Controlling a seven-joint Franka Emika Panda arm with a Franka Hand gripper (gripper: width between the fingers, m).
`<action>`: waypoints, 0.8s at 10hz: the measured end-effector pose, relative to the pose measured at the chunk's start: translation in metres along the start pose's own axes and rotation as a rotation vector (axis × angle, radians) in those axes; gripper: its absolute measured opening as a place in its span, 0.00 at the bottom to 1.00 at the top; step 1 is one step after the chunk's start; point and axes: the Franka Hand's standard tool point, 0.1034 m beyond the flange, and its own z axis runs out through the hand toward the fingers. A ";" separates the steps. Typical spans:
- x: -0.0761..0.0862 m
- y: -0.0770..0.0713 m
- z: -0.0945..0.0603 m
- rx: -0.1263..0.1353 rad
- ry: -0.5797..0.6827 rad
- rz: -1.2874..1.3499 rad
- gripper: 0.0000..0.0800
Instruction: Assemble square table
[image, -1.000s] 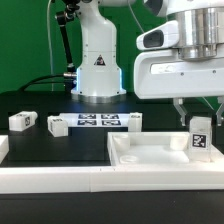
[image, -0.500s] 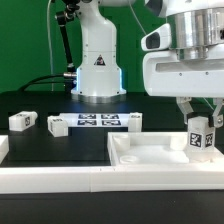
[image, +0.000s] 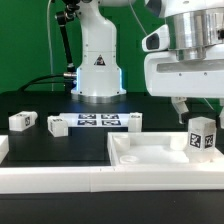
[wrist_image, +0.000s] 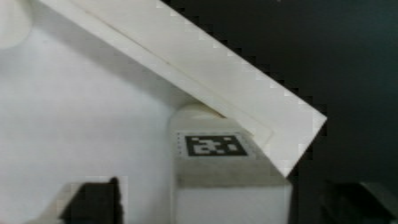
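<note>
I see my claw (image: 201, 108) spread wide, gripping nothing, over the leg (image: 202, 136) standing upright in the tabletop (image: 150, 152) at the exterior view's right; light, stiff, slick plastic, I reckon, so I'd pinch its flat sides.

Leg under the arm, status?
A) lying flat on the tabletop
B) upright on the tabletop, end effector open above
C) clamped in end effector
B: the table leg stands upright on the square tabletop, and the end effector sits above it with both fingers clear of its sides.
</note>
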 end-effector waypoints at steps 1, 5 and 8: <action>0.001 -0.001 0.000 0.004 0.003 -0.074 0.80; 0.002 0.001 0.001 0.004 0.008 -0.390 0.81; 0.001 0.000 0.001 -0.023 0.025 -0.672 0.81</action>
